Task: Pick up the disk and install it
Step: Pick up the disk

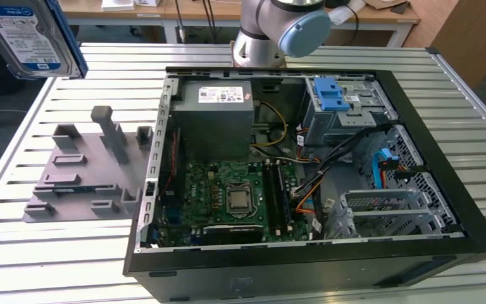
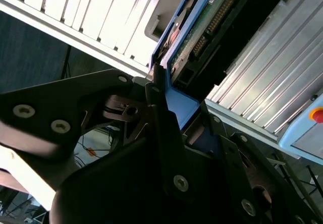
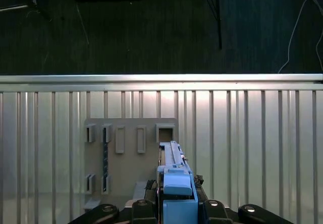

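Observation:
The disk [image 1: 25, 35], a silver hard drive with a white-and-blue label, hangs in the air at the exterior view's upper left, well above the slatted table. In the first wrist view it stands edge-on with its blue carrier rail [image 3: 175, 176] towards the camera, and my gripper [image 3: 176, 206] is shut on it. The second wrist view shows the disk's green circuit-board side [image 2: 204, 30] and blue rail [image 2: 177, 103] clamped between the black fingers [image 2: 161, 108].
The open computer case [image 1: 445, 190] lies on the table, with a grey drive cage with blue tabs [image 1: 340, 101] at its far right corner. A grey fixture plate [image 1: 83, 174] with upright holders sits left of the case, directly below the disk [image 3: 128, 158]. The arm's base [image 1: 268, 31] stands behind the case.

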Tool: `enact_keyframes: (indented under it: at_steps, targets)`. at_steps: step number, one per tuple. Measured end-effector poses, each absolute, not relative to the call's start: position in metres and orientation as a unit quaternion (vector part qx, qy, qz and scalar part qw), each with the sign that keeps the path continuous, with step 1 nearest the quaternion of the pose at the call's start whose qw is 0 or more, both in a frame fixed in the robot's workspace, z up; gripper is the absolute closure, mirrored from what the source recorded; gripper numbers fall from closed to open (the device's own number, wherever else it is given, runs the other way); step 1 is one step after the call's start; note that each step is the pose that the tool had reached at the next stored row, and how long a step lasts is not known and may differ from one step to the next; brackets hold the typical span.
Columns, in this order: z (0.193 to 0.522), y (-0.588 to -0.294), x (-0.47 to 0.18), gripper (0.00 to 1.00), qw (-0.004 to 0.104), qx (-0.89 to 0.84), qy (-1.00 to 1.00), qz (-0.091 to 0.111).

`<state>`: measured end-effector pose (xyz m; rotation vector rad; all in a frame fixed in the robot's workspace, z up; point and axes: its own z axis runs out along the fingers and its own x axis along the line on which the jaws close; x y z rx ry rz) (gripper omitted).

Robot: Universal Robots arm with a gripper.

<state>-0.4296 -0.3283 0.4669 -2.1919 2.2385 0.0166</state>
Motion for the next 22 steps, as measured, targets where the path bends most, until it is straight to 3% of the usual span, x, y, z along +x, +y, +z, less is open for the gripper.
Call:
enact_keyframes:
  at_steps: [22]
  targets:
    - [0.495,-0.328,-0.430,0.63,0.005,-0.700,0.714,0.005]
